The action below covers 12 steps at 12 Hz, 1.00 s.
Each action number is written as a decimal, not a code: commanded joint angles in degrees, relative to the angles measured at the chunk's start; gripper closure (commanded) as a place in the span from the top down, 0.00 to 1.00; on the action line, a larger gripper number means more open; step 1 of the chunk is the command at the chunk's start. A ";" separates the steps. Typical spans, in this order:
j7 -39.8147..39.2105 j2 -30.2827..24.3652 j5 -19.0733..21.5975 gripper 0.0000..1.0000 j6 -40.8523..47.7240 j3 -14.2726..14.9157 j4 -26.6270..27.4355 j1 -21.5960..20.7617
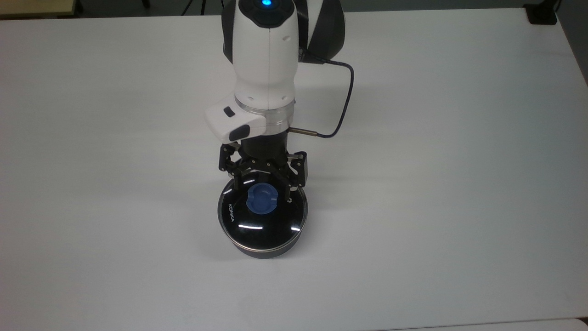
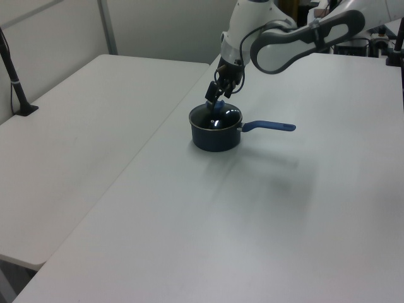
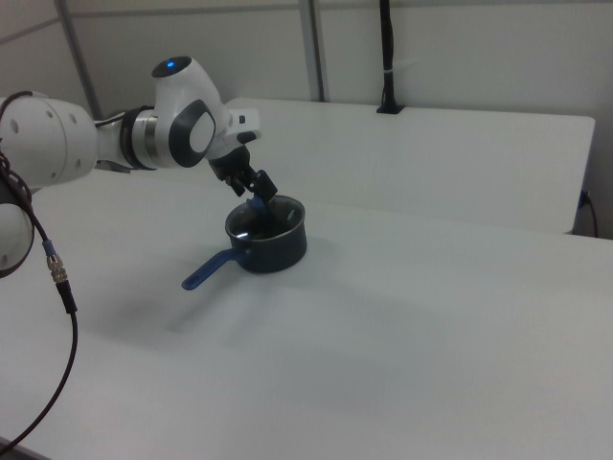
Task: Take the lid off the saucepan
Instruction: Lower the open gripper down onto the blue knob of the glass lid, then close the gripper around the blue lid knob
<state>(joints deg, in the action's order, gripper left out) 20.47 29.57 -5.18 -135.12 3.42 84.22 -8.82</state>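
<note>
Lid point(image 1: 262, 212) sits on the saucepan point(image 2: 215, 136); spread-open end effector point(image 1: 263, 189) straddles its knob point(image 1: 262, 200), gripping nothing.

From overhead we look straight down on the saucepan point(image 1: 262, 230); our left and right views watch it obliquely from opposite sides, farther off.

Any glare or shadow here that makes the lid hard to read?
Top view: thin white light streaks sit on the lid, yet its lettering and blue knob read clearly; the gripper overlaps the lid's far edge. Left view: a glint on the glass, and a soft shadow lies on the table beside the saucepan.
</note>
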 commanded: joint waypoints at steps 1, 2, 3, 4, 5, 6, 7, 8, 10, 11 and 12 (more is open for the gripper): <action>-3.32 1.72 -3.86 1.00 -2.96 0.36 -1.17 -0.76; -3.85 1.72 -3.87 1.00 -2.96 0.36 -1.17 -0.67; -3.95 1.72 -3.87 1.00 -2.96 0.36 -1.17 -0.67; -4.03 1.72 -3.96 0.96 -3.05 0.36 -1.17 -0.67; -4.38 1.72 -3.87 0.93 -3.05 0.36 -1.17 -0.59; -4.56 1.72 -3.87 0.90 -3.05 0.27 -1.17 -0.59; -4.82 1.72 -3.96 0.83 -3.05 0.36 -1.08 -0.59; -5.78 1.72 -3.87 0.78 -3.14 0.36 -1.08 -0.41; -7.37 1.72 -3.70 0.60 -3.14 0.36 -1.08 -0.24; -7.37 1.72 -3.52 0.50 -3.14 0.36 -1.08 -0.15; -7.37 1.72 -3.52 0.44 -3.14 0.36 -1.08 -0.15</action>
<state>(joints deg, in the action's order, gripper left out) 14.31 30.79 -8.26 -137.55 3.49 84.03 -8.99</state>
